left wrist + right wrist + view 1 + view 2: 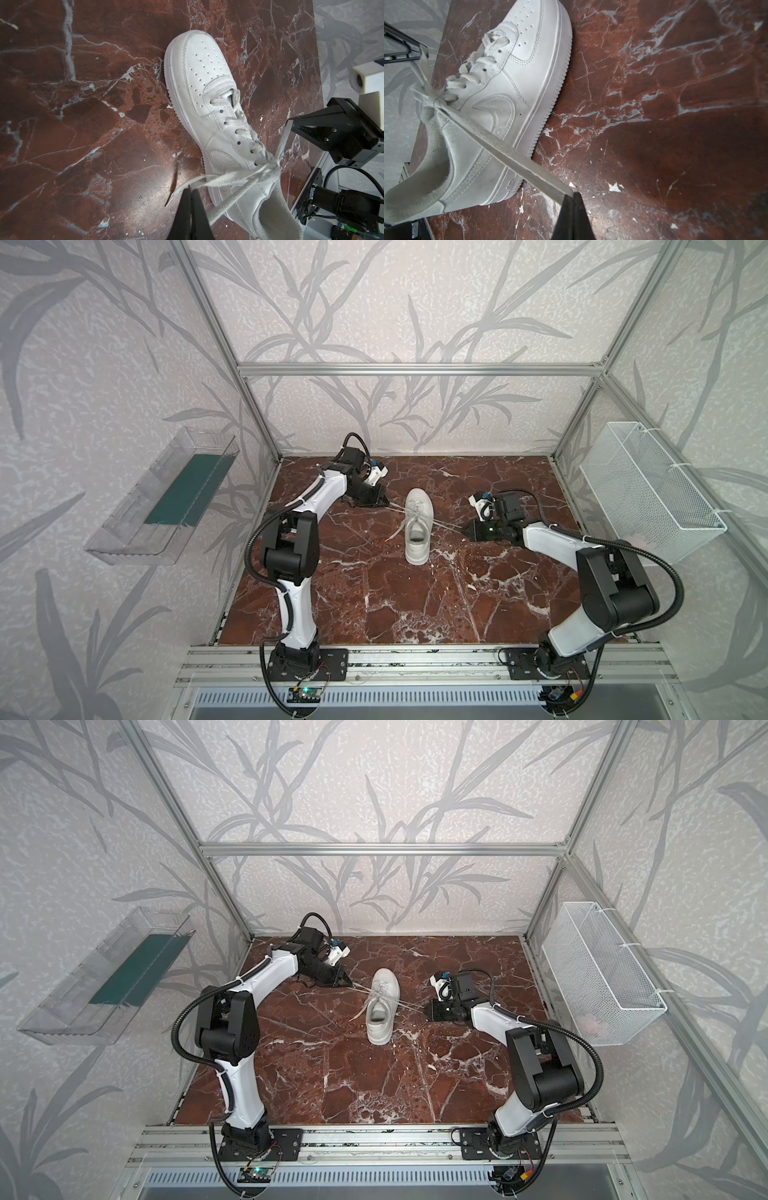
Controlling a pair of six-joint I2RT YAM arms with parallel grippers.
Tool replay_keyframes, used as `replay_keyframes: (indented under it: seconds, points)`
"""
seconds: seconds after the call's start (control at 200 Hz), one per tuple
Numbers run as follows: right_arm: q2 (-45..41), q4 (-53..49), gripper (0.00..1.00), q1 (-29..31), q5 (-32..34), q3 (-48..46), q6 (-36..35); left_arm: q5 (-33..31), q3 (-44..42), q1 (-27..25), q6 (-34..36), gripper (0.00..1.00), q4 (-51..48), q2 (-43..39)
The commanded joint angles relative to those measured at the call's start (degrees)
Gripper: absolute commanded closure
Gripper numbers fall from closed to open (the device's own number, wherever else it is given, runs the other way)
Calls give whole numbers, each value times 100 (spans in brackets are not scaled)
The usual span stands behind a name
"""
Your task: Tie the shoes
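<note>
The white low-top shoe [419,526] [382,1006] stands upright mid-table on the red marble top, toe toward the back wall. Its laces cross in a knot [272,166] [435,99] at the top eyelets. My left gripper [388,504] [190,188] is shut on one lace [218,178], stretched taut to the shoe's left. On the shoe's right, my right gripper [464,529] [574,194] is shut on the other lace [508,149], also taut. A loose lace end [395,533] trails on the table left of the shoe.
A white wire basket [652,489] hangs on the right wall. On the left wall there is a clear plastic tray [162,497]. Aluminium frame posts [266,439] stand at the table's back corners. A metal rail [415,659] runs along the front edge.
</note>
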Motion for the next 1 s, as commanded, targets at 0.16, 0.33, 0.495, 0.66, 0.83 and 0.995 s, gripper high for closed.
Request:
replay_keyframes:
  seconds: [0.16, 0.33, 0.495, 0.66, 0.83, 0.995]
  points:
    - [37, -488, 100, -375, 589, 134, 81, -631, -80, 296, 29, 100, 25, -420]
    - [208, -699, 100, -530, 604, 646, -163, -628, -316, 287, -77, 100, 152, -592]
    - [369, -931, 100, -639, 516, 1121, -359, -628, -485, 248, -155, 100, 217, -687]
    - [444, -940, 100, -667, 380, 1123, -375, -595, -640, 221, -229, 100, 316, -713]
    - [611, -758, 100, -666, 315, 908, -245, -603, -668, 221, -216, 100, 341, -671]
    - [518, -787, 100, -754, 317, 903, -279, -669, -456, 248, -133, 100, 253, -632]
